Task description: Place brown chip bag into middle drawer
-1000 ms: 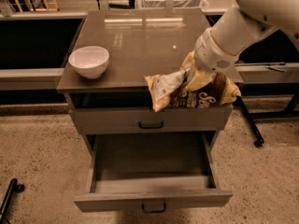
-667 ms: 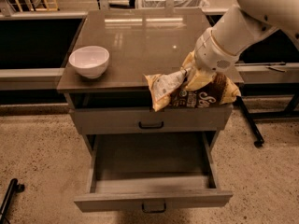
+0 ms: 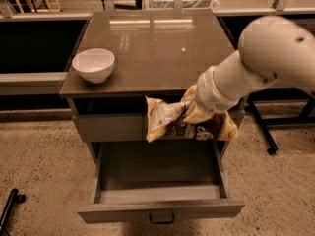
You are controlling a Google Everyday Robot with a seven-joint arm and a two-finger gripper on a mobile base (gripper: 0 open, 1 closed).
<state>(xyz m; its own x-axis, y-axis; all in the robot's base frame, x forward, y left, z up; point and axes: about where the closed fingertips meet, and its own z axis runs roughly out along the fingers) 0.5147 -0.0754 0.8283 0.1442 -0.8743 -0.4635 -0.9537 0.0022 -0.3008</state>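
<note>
The brown chip bag (image 3: 197,131) hangs in the air in front of the closed upper drawer, with its whitish crumpled end (image 3: 161,118) pointing left. My gripper (image 3: 191,113) sits at the end of the white arm reaching in from the right. It is shut on the bag's top and is mostly hidden by the wrist. The middle drawer (image 3: 123,211) is pulled open right below the bag, and its grey inside looks empty.
A white round bowl (image 3: 93,64) stands at the left front of the brown cabinet top (image 3: 162,43). The upper drawer's front (image 3: 108,127) is closed. A dark stand leg with a wheel (image 3: 268,141) is on the floor at the right. Speckled floor surrounds the cabinet.
My arm has moved down and slightly left with the bag, from the cabinet top's edge to in front of the upper drawer, above the open drawer.
</note>
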